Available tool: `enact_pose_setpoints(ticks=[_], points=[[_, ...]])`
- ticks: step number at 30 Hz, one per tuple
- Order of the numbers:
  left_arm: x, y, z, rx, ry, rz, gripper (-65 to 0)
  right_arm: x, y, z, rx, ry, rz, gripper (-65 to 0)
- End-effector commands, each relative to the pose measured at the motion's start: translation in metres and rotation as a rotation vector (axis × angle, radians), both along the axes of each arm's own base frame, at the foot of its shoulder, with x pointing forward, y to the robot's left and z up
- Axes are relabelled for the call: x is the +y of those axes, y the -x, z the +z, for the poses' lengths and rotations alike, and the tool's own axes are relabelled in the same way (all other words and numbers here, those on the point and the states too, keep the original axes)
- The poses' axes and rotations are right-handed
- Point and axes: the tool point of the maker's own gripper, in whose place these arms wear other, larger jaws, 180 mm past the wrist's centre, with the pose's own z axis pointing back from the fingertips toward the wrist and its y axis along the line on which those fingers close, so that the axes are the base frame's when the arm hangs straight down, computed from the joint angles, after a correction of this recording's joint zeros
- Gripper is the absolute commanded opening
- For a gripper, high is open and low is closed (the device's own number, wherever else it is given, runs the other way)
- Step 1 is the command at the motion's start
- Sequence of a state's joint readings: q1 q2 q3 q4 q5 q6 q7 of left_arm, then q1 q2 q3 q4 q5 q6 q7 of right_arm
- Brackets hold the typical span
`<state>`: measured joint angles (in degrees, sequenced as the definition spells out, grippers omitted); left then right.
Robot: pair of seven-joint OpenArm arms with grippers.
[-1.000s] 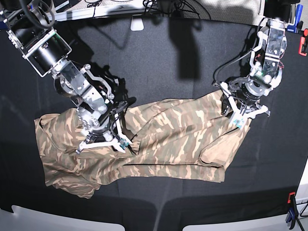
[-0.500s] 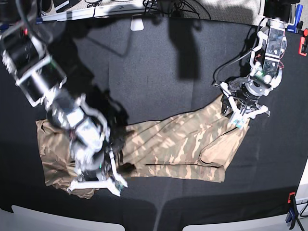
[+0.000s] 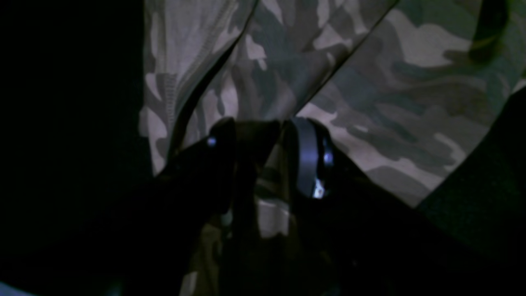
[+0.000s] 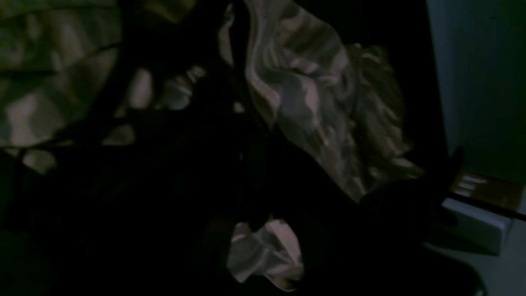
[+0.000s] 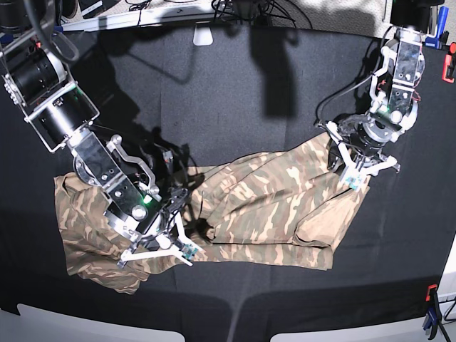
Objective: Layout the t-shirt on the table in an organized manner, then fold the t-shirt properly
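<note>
Both tools are at the soft camouflage-print t-shirt, crumpled lengthwise across the black cloth bench: left tool hovers part open over its right end, right tool is clamped shut on its bunched left half, nearer that mess.

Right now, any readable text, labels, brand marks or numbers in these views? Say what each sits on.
No text can be read in any view.
The t-shirt: camouflage print only, no lettering visible.
Yellow-and-white box at the right wrist view's edge: pale marks, too dark and blurred to read.
Small tags on the left gripper and right gripper: too small to read.
The table: plain black, no markings.
</note>
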<state>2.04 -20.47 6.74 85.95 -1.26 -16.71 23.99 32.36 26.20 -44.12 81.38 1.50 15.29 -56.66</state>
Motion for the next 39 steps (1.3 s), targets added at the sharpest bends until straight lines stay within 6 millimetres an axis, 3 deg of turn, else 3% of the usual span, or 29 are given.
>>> enact_pose_setpoints(ticks=[1, 3, 6, 22, 26, 27, 33, 39], points=[[0.001, -0.011, 0.015, -0.054, 0.01, 0.0, -45.4, -0.001, -0.014, 0.021, -0.061, -0.003, 0.001, -65.0], [0.001, -0.011, 0.015, -0.054, 0.01, 0.0, -45.4, -0.001, -0.014, 0.021, -0.061, -0.002, 0.001, -64.7], [0.001, -0.01, 0.015, -0.053, 0.01, 0.0, -45.4, -0.002, -0.014, 0.021, -0.059, 0.0, -0.001, -58.8], [0.001, -0.01, 0.015, -0.053, 0.01, 0.0, -45.4, -0.007, -0.011, 0.019, -0.042, 0.022, -0.022, -58.3], [0.001, -0.01, 0.015, -0.053, 0.01, 0.0, -45.4, -0.012, -0.009, 0.018, -0.027, 0.042, -0.04, -45.4], [0.001, -0.01, 0.015, -0.053, 0.01, 0.0, -45.4, -0.013, -0.009, 0.018, -0.028, 0.044, -0.041, -44.8], [0.001, -0.01, 0.015, -0.053, 0.01, 0.0, -45.4, -0.023, -0.014, 0.025, -0.07, 0.112, -0.05, -45.4], [0.001, -0.011, 0.015, -0.054, 0.01, 0.0, -45.4, -0.029, -0.018, 0.03, -0.103, 0.16, -0.056, -52.8]])
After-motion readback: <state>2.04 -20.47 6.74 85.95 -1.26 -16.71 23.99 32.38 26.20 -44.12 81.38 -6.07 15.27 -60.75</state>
